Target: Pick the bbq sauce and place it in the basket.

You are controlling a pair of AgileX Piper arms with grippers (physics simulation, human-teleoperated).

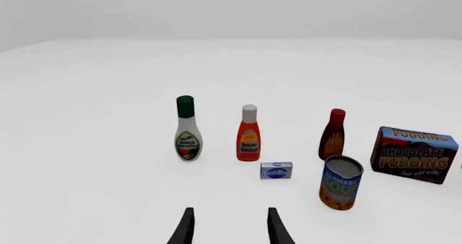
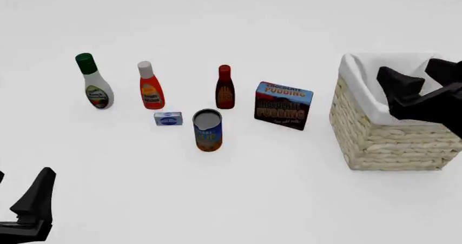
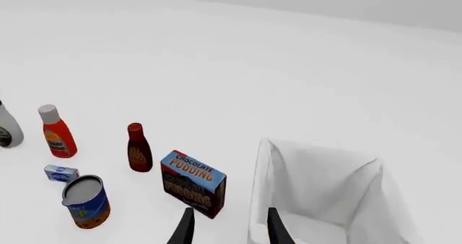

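The bbq sauce is a small dark brown-red bottle with a red cap, standing upright mid-table between an orange-red bottle and a pudding box. It also shows in both wrist views. The basket, woven wicker with a white cloth lining, stands at the right. My right gripper hovers above the basket, open and holding nothing. My left gripper is low at the near left, open and empty, well short of the bottles.
A white bottle with a green cap and an orange-red bottle with a white cap stand left of the sauce. A small blue box and a tin can sit in front. A chocolate pudding box stands between sauce and basket.
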